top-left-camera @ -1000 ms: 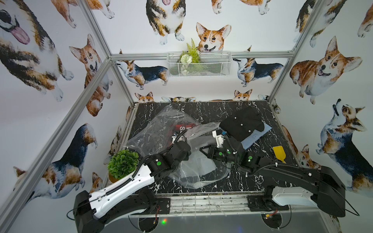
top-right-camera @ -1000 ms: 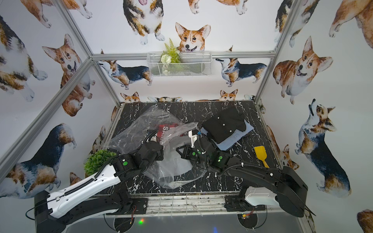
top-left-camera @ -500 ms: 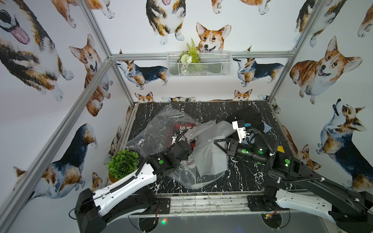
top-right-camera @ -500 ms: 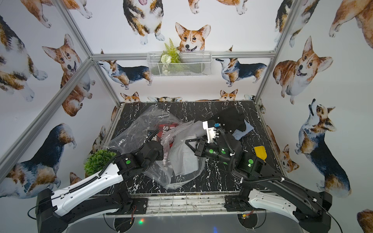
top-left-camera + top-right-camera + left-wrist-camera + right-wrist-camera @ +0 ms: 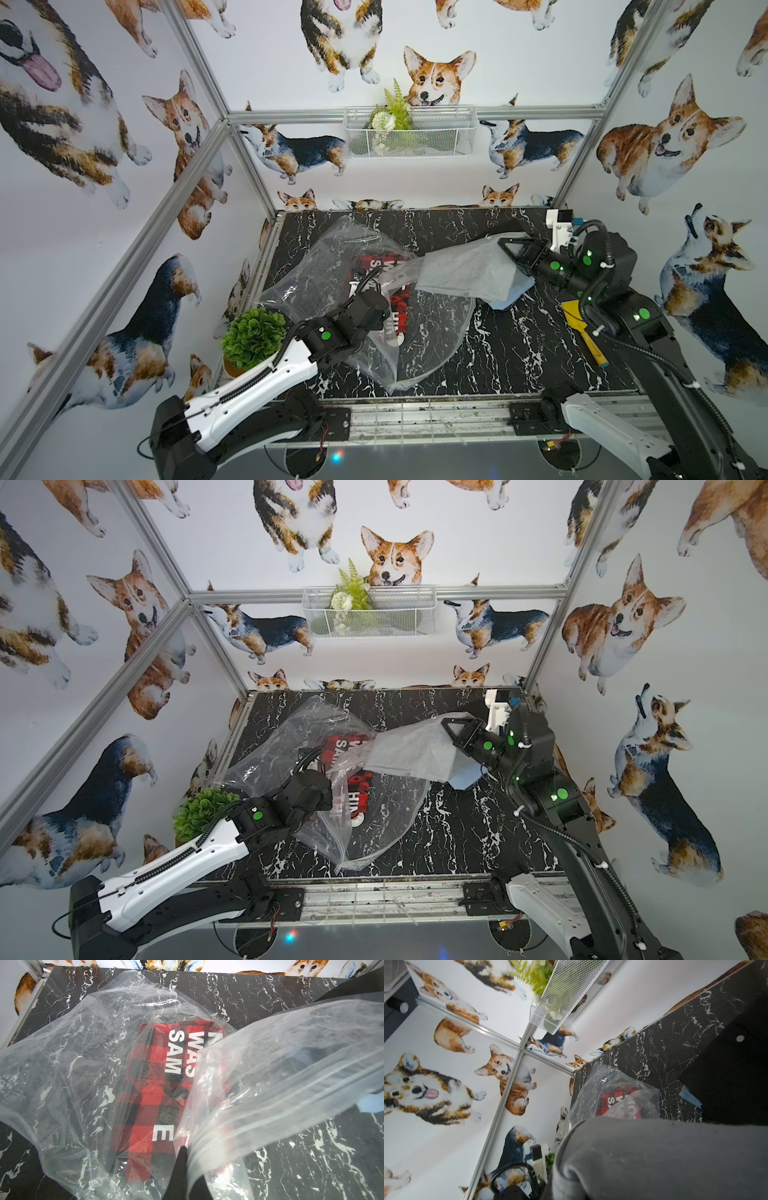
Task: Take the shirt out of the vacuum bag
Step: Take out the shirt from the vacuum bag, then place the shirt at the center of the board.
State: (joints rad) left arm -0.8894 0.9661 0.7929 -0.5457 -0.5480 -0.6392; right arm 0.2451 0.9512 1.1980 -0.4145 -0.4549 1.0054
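The right gripper (image 5: 508, 251), clamped on a grey shirt (image 5: 465, 272), holds it raised toward the far right corner of the table (image 5: 519, 357), its trailing end at the mouth of the vacuum bag (image 5: 432, 336), whose zip edge the left gripper (image 5: 184, 1159) pinches tight near the table's middle.

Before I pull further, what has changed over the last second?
The right gripper, shut on the grey shirt, swung from the mouth of the bag toward the far right corner, dragging the shirt most of the way out. The left gripper stayed shut on the bag's edge. The red plaid cloth and the plant did not move.
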